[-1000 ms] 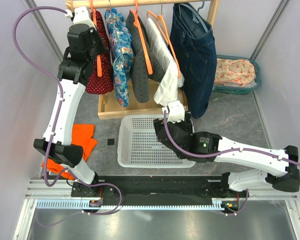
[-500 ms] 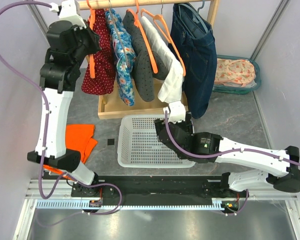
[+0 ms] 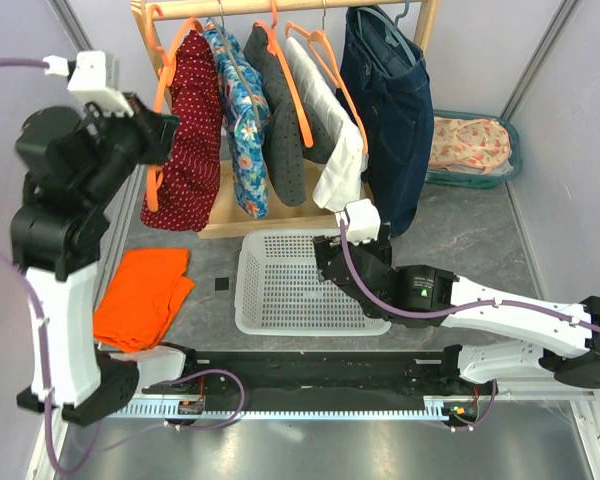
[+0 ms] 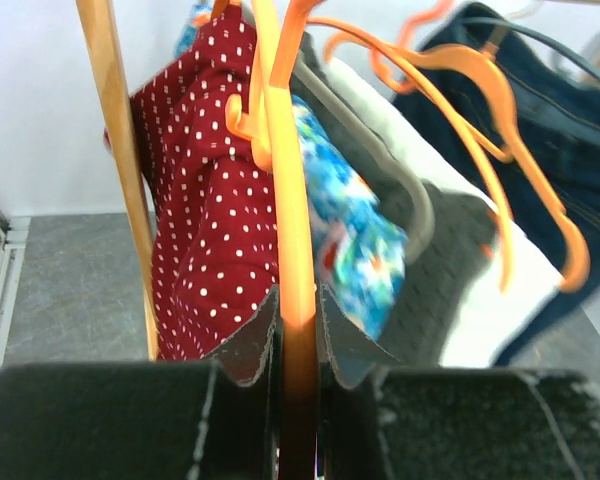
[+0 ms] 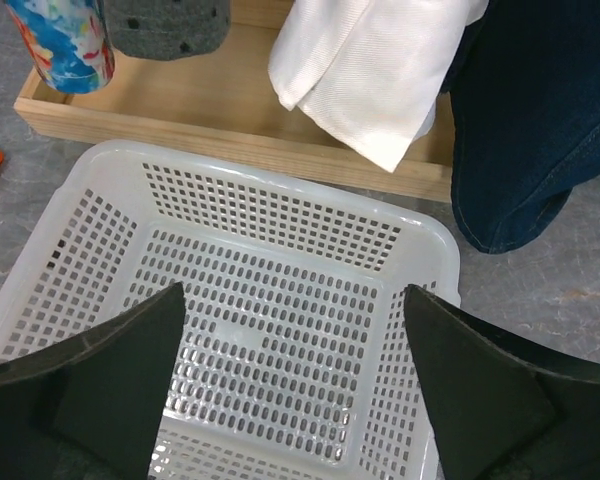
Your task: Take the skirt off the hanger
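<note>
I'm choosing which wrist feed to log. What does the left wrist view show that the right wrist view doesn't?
Only left wrist: the left gripper shut on the orange hanger, with the red dotted skirt behind it. Only right wrist: the white basket under the open right gripper. Both: the white garment and the jeans.

No writing can be read in any view — no label, brand or number. A green mark on the right arm is too small to make out.
</note>
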You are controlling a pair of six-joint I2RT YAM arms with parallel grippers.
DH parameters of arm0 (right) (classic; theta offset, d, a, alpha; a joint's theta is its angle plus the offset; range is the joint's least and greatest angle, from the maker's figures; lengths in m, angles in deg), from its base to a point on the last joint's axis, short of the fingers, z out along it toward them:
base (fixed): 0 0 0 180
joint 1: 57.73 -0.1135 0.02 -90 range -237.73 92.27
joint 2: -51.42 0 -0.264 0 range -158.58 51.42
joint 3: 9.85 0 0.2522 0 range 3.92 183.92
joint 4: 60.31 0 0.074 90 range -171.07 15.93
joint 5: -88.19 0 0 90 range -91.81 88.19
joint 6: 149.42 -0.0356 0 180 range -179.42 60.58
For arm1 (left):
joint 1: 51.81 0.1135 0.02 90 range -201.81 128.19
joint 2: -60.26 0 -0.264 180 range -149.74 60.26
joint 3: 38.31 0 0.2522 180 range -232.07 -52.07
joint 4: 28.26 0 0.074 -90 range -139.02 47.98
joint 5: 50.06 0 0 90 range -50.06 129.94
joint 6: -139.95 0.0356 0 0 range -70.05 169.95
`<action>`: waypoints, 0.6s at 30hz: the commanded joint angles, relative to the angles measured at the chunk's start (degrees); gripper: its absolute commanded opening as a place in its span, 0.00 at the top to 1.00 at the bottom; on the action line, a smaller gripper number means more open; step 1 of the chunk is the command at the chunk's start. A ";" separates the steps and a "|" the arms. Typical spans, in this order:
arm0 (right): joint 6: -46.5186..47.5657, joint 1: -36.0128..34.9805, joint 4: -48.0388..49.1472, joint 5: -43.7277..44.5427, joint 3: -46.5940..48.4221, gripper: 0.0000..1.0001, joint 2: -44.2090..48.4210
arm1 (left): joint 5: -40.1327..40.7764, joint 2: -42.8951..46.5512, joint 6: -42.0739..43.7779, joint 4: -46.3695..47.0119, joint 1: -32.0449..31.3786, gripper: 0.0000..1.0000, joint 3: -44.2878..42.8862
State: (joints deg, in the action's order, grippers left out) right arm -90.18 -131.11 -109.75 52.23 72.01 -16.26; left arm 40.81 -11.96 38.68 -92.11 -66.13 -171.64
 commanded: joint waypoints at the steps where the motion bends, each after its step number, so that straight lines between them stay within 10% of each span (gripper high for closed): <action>1: 3.78 -0.36 5.00 -2.61 4.67 0.02 -1.66 | -10.25 9.36 3.01 2.20 0.00 0.98 1.78; 7: 9.40 -0.27 15.62 -16.49 11.35 0.02 -3.42 | -30.29 18.60 7.57 -4.41 0.00 0.98 6.18; 18: 15.38 -2.55 29.79 -28.99 16.55 0.02 -5.44 | -35.05 22.48 4.94 -5.72 0.00 0.98 8.91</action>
State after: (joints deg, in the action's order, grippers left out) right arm -77.79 -132.73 -86.10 27.66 86.74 -20.66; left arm 8.57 12.25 42.77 -99.82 -66.18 -163.91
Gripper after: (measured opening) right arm 0.982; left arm 0.156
